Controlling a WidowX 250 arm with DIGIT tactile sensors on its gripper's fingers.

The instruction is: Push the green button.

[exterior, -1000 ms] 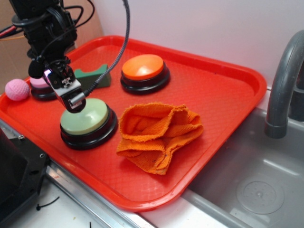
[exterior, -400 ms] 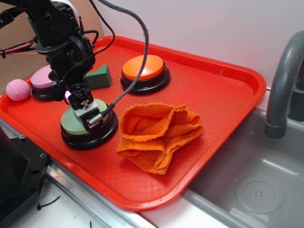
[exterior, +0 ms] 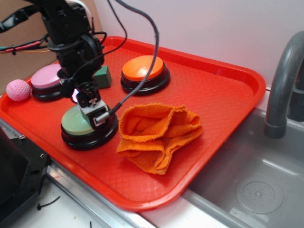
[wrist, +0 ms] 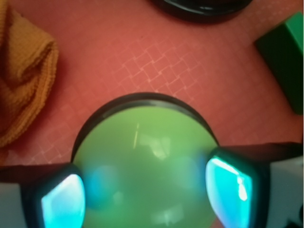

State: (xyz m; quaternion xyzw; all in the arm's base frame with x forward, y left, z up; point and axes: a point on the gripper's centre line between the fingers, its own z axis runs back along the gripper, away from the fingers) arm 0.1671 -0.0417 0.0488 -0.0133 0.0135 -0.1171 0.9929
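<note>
Gripper (exterior: 90,108) (fingers apart) atop green button (wrist: 145,166), dome up.

Even, bright light fills both views, with soft glare on the green button (wrist: 142,161) and blurred fingertips (wrist: 61,202) at six o'clock.

pale-green button (wrist: 147,166), red crosshatched tray (exterior: 223,95), orange cloth (exterior: 159,135)

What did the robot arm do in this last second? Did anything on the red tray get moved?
The end effector came lower onto the large pale-green domed plastic button, its fingers spread to either side in the wrist view. Nothing was grasped. The crumpled orange cloth, orange button, pink ball and red tray stayed put.
</note>
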